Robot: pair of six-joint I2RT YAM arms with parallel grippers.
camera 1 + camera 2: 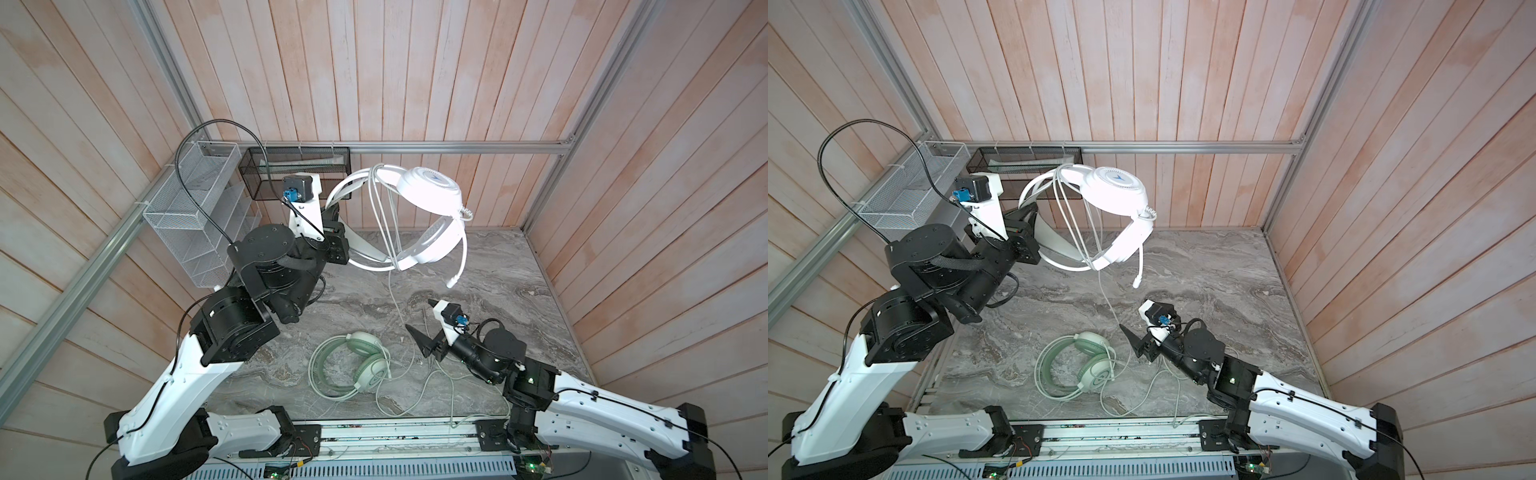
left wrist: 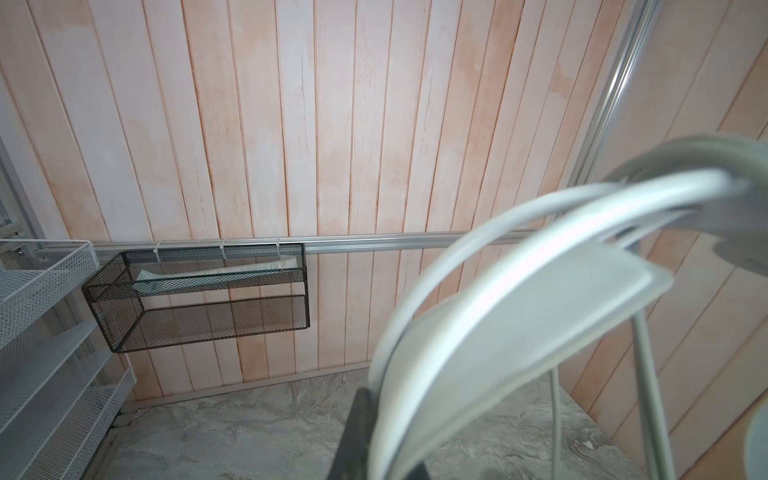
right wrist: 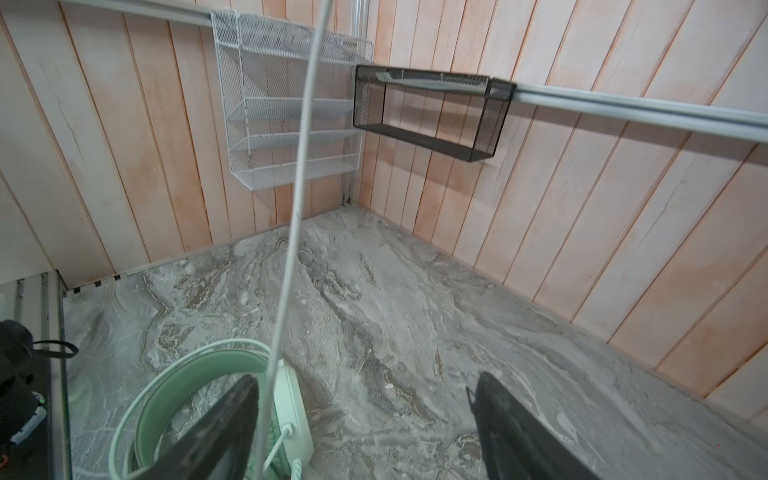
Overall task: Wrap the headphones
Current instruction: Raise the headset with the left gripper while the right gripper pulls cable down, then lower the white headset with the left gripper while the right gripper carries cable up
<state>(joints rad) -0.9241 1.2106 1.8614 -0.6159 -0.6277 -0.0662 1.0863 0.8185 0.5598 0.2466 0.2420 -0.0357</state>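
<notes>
The white headphones (image 1: 430,187) (image 1: 1115,191) hang in the air above the back of the table, with a blue logo on the round earcup. My left gripper (image 1: 343,245) (image 1: 1034,239) (image 2: 374,419) is shut on their headband (image 2: 498,332). Loops of white cable (image 1: 378,208) lie over the band. One strand (image 1: 395,299) (image 3: 299,166) drops to the table. My right gripper (image 1: 420,316) (image 1: 1136,313) (image 3: 365,378) stands open low over the table, and the strand passes close by one finger (image 3: 232,415). The mint green headphones (image 1: 365,357) (image 1: 1092,357) (image 3: 291,407) lie flat beside it.
A white wire rack (image 1: 195,208) and a black mesh basket (image 1: 299,166) hang on the back left walls. Loose cable (image 1: 424,382) trails across the marble table (image 1: 498,291) to the front rail. Wooden walls close in three sides.
</notes>
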